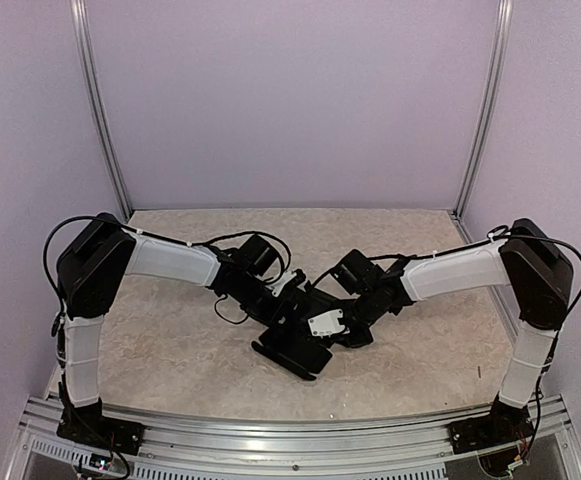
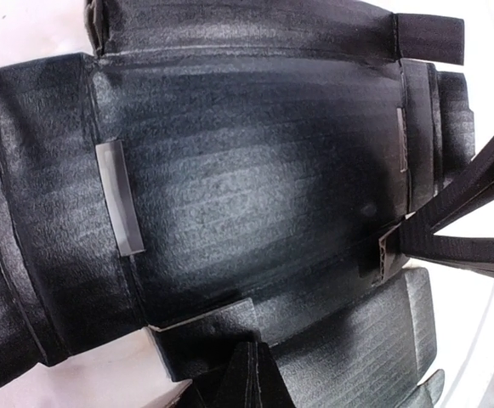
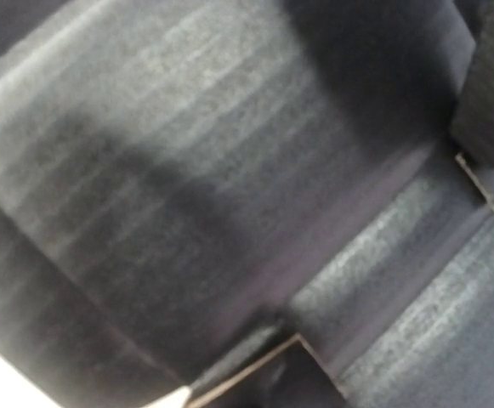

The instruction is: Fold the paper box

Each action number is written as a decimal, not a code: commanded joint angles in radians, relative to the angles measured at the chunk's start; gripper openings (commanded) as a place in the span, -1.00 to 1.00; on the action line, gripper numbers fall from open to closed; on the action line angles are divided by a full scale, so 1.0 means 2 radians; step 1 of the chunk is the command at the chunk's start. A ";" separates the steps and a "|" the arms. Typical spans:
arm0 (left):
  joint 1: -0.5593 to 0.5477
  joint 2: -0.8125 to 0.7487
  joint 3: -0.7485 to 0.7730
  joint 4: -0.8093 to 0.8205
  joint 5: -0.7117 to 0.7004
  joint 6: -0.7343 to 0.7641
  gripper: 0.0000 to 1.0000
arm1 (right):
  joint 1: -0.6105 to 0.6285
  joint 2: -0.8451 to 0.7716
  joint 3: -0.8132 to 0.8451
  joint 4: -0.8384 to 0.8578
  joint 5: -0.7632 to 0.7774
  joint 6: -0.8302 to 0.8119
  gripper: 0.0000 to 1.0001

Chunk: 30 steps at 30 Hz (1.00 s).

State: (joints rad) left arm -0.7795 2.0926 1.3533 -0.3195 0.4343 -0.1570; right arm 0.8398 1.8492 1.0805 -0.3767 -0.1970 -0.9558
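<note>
The paper box is a matte black cardboard piece lying near the middle of the table. Both grippers meet on top of it. It fills the left wrist view, with two grey slots and folded side flaps. My left gripper rests on a small flap at the sheet's edge, its fingers pressed together. My right gripper comes in from the right, and its tip pinches a raised corrugated edge of the box. The right wrist view shows mostly blurred black cardboard, and its own fingers are hidden.
Pale purple walls stand on three sides, with metal posts in the back corners. An aluminium rail with the arm bases runs along the near edge. A cable loop hangs beside the left wrist.
</note>
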 commanded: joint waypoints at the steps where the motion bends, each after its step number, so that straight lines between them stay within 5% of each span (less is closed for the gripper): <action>1: 0.020 -0.008 -0.001 -0.019 0.038 -0.016 -0.96 | -0.002 0.056 -0.027 -0.013 0.029 -0.014 -1.00; 9: 0.046 0.008 0.009 0.006 0.120 -0.057 -0.90 | -0.002 0.058 -0.033 -0.010 0.033 -0.019 -1.00; 30: 0.055 0.029 0.040 -0.007 0.115 -0.055 -0.89 | -0.001 0.066 -0.032 -0.009 0.041 -0.021 -1.00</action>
State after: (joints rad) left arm -0.6743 2.1067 1.4075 -0.3294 0.6510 -0.2646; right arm 0.8402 1.8671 1.0790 -0.3351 -0.1982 -0.9905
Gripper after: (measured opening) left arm 0.058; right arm 0.005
